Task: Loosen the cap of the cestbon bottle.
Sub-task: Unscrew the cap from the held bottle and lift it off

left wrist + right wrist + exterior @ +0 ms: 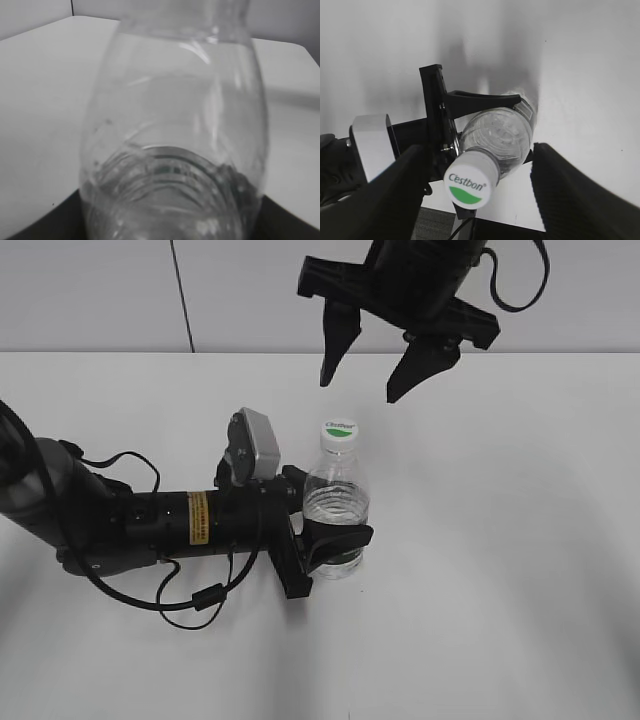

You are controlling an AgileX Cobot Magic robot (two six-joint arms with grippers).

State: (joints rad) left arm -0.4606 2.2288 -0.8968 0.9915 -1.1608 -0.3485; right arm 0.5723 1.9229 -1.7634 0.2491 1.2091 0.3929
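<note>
The cestbon bottle stands upright on the white table. It is clear and ribbed with a dark green label low down. Its white cap carries a green mark and the word Cestbon. My left gripper is shut on the bottle's lower body, and the left wrist view shows the bottle filling the frame. My right gripper is open and hangs above the cap, apart from it. In the right wrist view the cap and the bottle sit between the two open fingers.
The left arm lies across the table at the left with a looped black cable below it. The white table ends at a pale wall behind.
</note>
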